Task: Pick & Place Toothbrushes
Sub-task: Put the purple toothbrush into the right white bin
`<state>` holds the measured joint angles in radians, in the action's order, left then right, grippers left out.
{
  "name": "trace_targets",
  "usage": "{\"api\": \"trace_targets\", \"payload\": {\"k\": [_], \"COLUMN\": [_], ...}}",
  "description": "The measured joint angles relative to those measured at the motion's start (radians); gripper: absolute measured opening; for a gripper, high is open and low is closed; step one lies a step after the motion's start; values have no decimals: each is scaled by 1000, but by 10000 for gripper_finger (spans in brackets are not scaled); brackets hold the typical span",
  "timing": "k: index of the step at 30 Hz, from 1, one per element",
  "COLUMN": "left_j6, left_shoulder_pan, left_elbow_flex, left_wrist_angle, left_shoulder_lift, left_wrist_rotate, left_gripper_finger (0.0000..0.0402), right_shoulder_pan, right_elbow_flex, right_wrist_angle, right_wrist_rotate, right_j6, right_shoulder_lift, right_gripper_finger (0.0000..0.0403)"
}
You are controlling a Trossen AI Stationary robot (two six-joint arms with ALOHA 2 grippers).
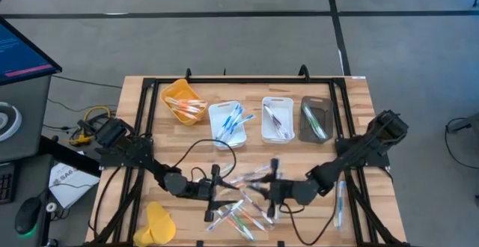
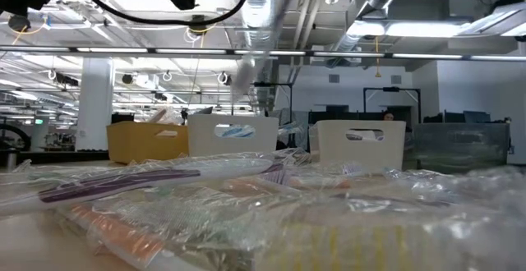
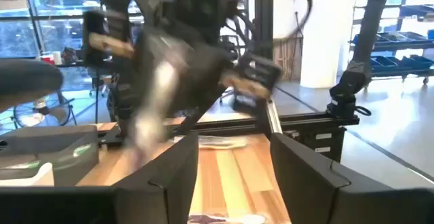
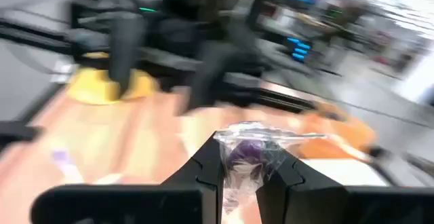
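Over the wooden worktop (image 1: 352, 97), the right claw (image 4: 248, 173) pinches a plastic-wrapped toothbrush (image 4: 249, 149) with a purple accent between its fingers, while the left claw (image 3: 234, 176) stands parted and empty beside it. More wrapped toothbrushes (image 1: 243, 202) lie scattered near the front edge; others sit sorted in the trays (image 1: 277, 118) behind.

Motion blur smears the far arm (image 3: 183, 54) in the left wrist view, and the wrapped toothbrush (image 4: 245, 157) between the right gripper's fingers shows perhaps only a purple patch.
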<state>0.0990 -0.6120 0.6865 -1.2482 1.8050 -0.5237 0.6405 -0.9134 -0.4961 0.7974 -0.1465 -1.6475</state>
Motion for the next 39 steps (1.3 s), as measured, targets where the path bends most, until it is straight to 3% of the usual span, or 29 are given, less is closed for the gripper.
{"api": "trace_targets", "payload": {"k": [5, 10, 14, 22, 26, 33, 39], "left_j6": [1, -56, -140, -118, -50, -95, -179], "left_shoulder_pan": [2, 1, 1, 5, 20, 67, 71], "left_elbow_flex": [-34, -85, -122, -201, -282, -459, -553], "left_wrist_angle": [2, 2, 2, 3, 4, 10, 10], "left_shoulder_lift": [0, 0, 0, -66, -166, -387, -477], "left_wrist_rotate": [-3, -2, -3, -11, -44, -63, -61], "left_gripper_finger": [188, 181, 175, 168, 168, 163, 163], "right_shoulder_pan": [57, 24, -80, -354, -500, -734, -883], "right_elbow_flex": [0, 0, -36, -264, -387, -516, -609], "right_wrist_angle": [222, 583, 829, 1199, 1386, 1519, 1698], "right_wrist_rotate": [231, 272, 153, -69, -164, -455, -488], "right_j6": [125, 423, 576, 593, 601, 584, 583], "right_shoulder_lift": [142, 288, 406, 473, 430, 286, 92], "right_gripper_finger": [44, 44, 44, 44, 44, 44, 44]}}
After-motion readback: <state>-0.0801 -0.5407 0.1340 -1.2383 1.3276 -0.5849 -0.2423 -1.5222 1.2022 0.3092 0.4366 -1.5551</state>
